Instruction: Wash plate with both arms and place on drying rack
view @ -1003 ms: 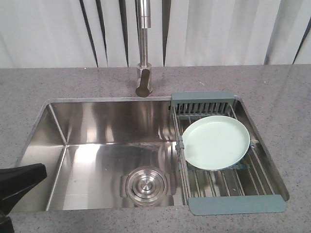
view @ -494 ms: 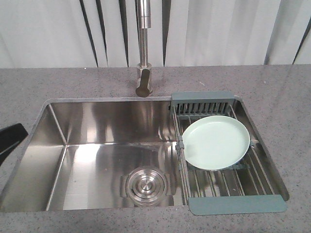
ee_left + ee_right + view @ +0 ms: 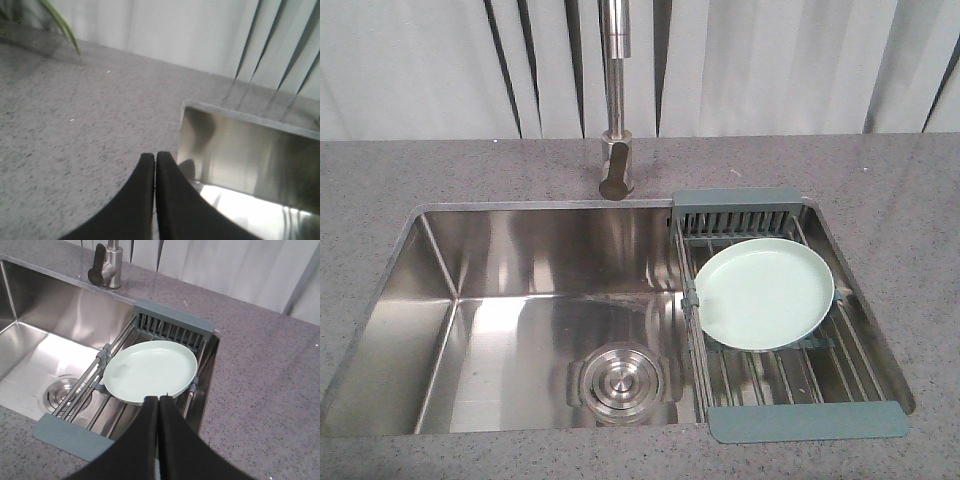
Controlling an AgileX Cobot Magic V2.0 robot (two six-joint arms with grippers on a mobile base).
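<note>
Now smooth round plate (image 3: 764, 293) – on steel-rod drying rack (image 3: 790, 345).

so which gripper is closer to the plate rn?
Right. The right gripper, jaws shut, is held up in front of the sink, short of the plate on the drying rack. The left gripper, also shut, is in front of the sink's near-left side.

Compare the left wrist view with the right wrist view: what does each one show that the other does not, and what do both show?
Only the left wrist view shows a green plant leaf and the closed left end effector near the sink's left corner.

Only the right wrist view shows the round pale mint-green plate lying on the steel-rod drying rack, the steel faucet, the round drain, and the closed right end effector short of the plate.

Both show the grey speckled countertop, the steel sink basin and the pale curtain.
</note>
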